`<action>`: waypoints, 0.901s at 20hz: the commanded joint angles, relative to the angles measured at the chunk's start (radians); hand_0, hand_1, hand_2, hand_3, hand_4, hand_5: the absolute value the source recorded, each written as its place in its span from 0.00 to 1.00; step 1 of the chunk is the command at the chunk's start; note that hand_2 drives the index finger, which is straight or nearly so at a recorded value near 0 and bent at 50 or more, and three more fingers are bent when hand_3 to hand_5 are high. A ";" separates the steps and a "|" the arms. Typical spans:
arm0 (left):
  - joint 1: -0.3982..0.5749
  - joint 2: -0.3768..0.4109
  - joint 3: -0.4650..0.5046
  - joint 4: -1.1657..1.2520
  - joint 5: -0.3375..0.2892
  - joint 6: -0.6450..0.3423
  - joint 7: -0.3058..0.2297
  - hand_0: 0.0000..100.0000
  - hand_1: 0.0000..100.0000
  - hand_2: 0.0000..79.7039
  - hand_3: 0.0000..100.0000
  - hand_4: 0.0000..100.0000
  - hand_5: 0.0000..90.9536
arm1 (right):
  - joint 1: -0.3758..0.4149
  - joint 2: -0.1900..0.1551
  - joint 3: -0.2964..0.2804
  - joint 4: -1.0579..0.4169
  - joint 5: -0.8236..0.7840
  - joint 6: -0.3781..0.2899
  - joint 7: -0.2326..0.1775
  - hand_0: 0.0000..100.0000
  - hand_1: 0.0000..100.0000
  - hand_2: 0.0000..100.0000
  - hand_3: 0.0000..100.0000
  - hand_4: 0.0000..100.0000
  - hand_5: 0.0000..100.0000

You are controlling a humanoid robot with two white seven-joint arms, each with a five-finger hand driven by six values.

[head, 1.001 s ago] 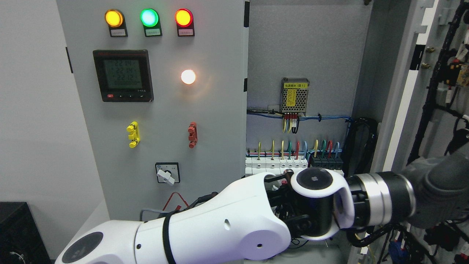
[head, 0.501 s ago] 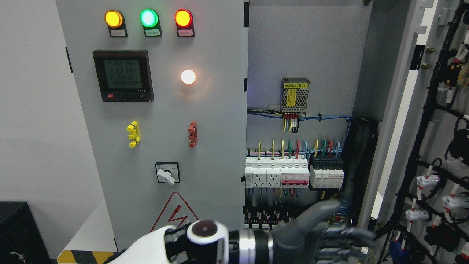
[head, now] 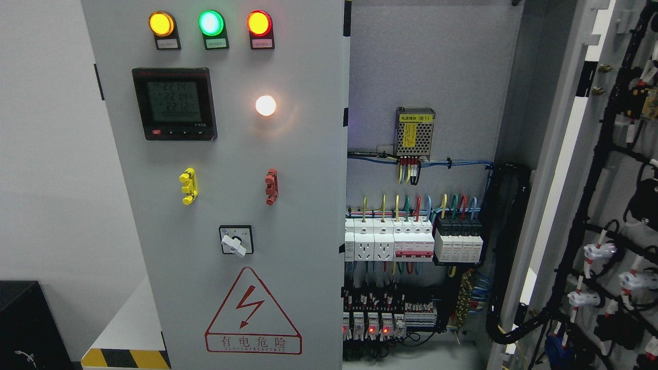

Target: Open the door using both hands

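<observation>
The grey electrical cabinet has two doors. Its left door (head: pixel 308 169) stands shut and carries three lamps, a black meter (head: pixel 174 104), a lit white lamp (head: pixel 265 105), yellow and red handles, a rotary switch (head: pixel 235 240) and a red danger triangle (head: pixel 253 313). The right door (head: pixel 611 195) is swung wide open at the picture's right, its inner face covered with black cable looms. Between them the cabinet interior (head: pixel 426 67) shows breakers (head: pixel 411 244) and coloured wires. Neither of my hands nor arms is in the picture.
A small mesh power supply (head: pixel 414 132) hangs on the back wall inside. A thick black cable bundle (head: pixel 506 257) runs down the interior's right side. A black box (head: pixel 25 324) stands at the lower left, with a yellow-black striped base edge (head: pixel 126 358) beside it.
My left arm, stretched across the opening towards the right door a second ago, sank to the bottom edge and has now left the picture. The view shifted slightly.
</observation>
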 commanded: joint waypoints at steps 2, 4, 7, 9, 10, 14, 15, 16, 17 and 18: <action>0.132 -0.382 0.335 1.315 -0.227 -0.439 0.004 0.00 0.00 0.00 0.00 0.00 0.00 | 0.000 0.000 0.000 0.000 0.000 0.000 -0.001 0.00 0.00 0.00 0.00 0.00 0.00; 0.125 -0.452 0.350 1.462 -0.227 -0.547 0.013 0.00 0.00 0.00 0.00 0.00 0.00 | 0.000 0.000 0.000 0.000 0.000 0.000 -0.001 0.00 0.00 0.00 0.00 0.00 0.00; 0.127 -0.525 0.506 1.490 -0.232 -0.539 0.074 0.00 0.00 0.00 0.00 0.00 0.00 | 0.000 0.001 0.000 0.000 0.000 0.000 -0.001 0.00 0.00 0.00 0.00 0.00 0.00; 0.128 -0.559 0.623 1.496 -0.284 -0.529 0.169 0.00 0.00 0.00 0.00 0.00 0.00 | 0.000 0.001 0.000 0.000 0.000 0.000 -0.001 0.00 0.00 0.00 0.00 0.00 0.00; 0.128 -0.575 0.658 1.493 -0.339 -0.495 0.192 0.00 0.00 0.00 0.00 0.00 0.00 | 0.000 0.000 0.000 0.000 0.000 0.000 -0.001 0.00 0.00 0.00 0.00 0.00 0.00; 0.128 -0.599 0.841 1.470 -0.479 -0.320 0.197 0.00 0.00 0.00 0.00 0.00 0.00 | 0.000 0.000 0.000 0.000 0.000 0.000 -0.001 0.00 0.00 0.00 0.00 0.00 0.00; 0.128 -0.599 0.879 1.455 -0.483 -0.306 0.197 0.00 0.00 0.00 0.00 0.00 0.00 | 0.000 0.000 0.000 0.000 0.000 0.000 -0.001 0.00 0.00 0.00 0.00 0.00 0.00; 0.130 -0.599 0.901 1.438 -0.484 -0.302 0.197 0.00 0.00 0.00 0.00 0.00 0.00 | 0.000 0.000 0.000 0.000 0.000 0.000 -0.001 0.00 0.00 0.00 0.00 0.00 0.00; 0.128 -0.598 0.907 1.427 -0.484 -0.297 0.195 0.00 0.00 0.00 0.00 0.00 0.00 | 0.000 0.000 0.000 -0.001 0.000 0.000 -0.001 0.00 0.00 0.00 0.00 0.00 0.00; 0.130 -0.599 0.907 1.426 -0.485 -0.290 0.195 0.00 0.00 0.00 0.00 0.00 0.00 | 0.000 0.001 0.000 0.000 0.000 0.000 -0.001 0.00 0.00 0.00 0.00 0.00 0.00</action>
